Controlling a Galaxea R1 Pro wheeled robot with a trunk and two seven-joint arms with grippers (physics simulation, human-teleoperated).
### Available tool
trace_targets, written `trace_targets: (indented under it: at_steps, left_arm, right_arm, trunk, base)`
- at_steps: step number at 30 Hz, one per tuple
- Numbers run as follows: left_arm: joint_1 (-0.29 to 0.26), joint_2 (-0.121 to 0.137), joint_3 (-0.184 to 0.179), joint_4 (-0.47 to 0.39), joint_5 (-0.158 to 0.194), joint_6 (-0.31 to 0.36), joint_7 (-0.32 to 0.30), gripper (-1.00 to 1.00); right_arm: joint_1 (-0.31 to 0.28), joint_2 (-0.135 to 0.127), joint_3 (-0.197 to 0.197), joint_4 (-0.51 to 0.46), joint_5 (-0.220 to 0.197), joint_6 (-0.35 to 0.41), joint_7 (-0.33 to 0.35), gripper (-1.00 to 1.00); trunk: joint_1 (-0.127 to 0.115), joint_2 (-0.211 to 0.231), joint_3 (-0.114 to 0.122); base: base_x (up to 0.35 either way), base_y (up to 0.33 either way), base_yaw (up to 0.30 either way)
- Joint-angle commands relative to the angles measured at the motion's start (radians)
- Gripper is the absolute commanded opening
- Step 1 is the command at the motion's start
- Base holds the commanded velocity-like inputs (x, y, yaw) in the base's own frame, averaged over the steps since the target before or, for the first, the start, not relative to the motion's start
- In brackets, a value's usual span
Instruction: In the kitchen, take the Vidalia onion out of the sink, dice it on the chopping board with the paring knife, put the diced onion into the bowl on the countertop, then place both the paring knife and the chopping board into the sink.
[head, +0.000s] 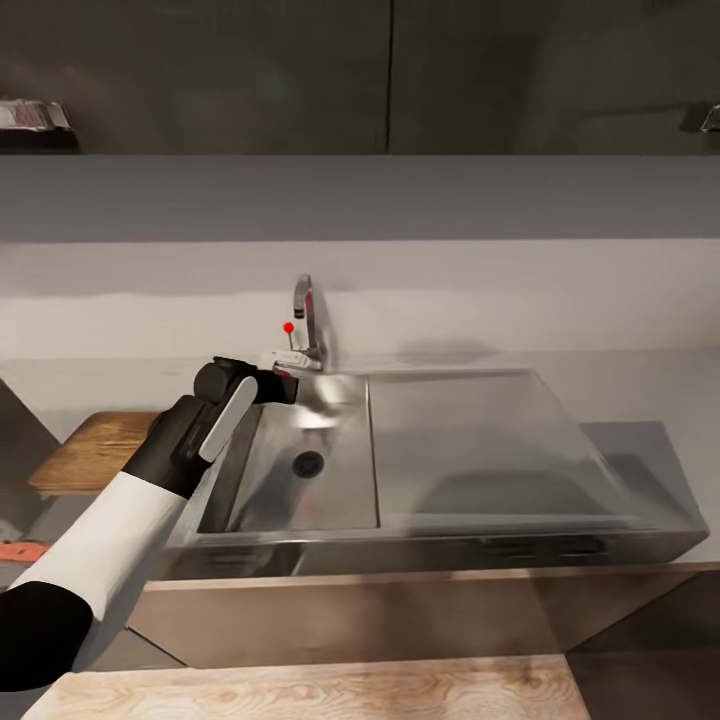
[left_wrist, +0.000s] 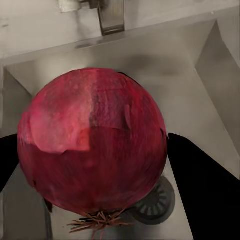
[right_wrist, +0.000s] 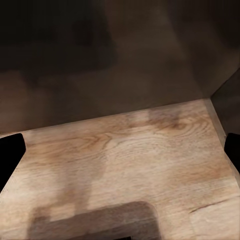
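A dark red Vidalia onion (left_wrist: 92, 140) sits between the black fingers (left_wrist: 200, 185) of my left gripper (left_wrist: 92, 165), which is shut on it. The sink (head: 340, 500) lies below, and the round drain (left_wrist: 155, 200) shows under the onion. From the head, my left gripper (head: 283, 385) hangs at the basin's far left corner, under the chrome tap (head: 305, 315) with its red knob (head: 288, 327). The brown chopping board (head: 95, 450) lies on the countertop (head: 640, 400) left of the sink. An orange-red paring knife handle (head: 20, 552) pokes in at the left edge. My right gripper (right_wrist: 122, 150) is open over pale wood. The bowl is out of view.
The flat steel drainboard (head: 470, 440) takes up the sink's right half. A pale wooden surface (head: 300, 690) runs along the near edge below the counter front. Dark wall cabinets (head: 390, 70) hang above the grey backsplash.
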Motion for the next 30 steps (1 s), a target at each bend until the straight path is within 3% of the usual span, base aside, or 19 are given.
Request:
trace_targets:
  at_steps: [1, 30]
  left_arm:
    - [-0.001, 0.002, -0.003, -0.001, 0.01, 0.002, 0.009, -1.0]
    - [-0.001, 0.003, -0.004, 0.007, 0.01, 0.002, 0.009, -1.0]
  right_arm:
    - [0.0, 0.0, -0.003, 0.0, 0.001, -0.003, -0.001, 1.0]
    - [0.0, 0.0, -0.003, 0.0, 0.001, -0.003, -0.001, 1.0]
  trunk:
    - [0.0, -0.001, 0.0]
    - [0.0, -0.001, 0.041]
  base:
    - [0.0, 0.216, 0.047]
    - [-0.031, 0.275, 0.127]
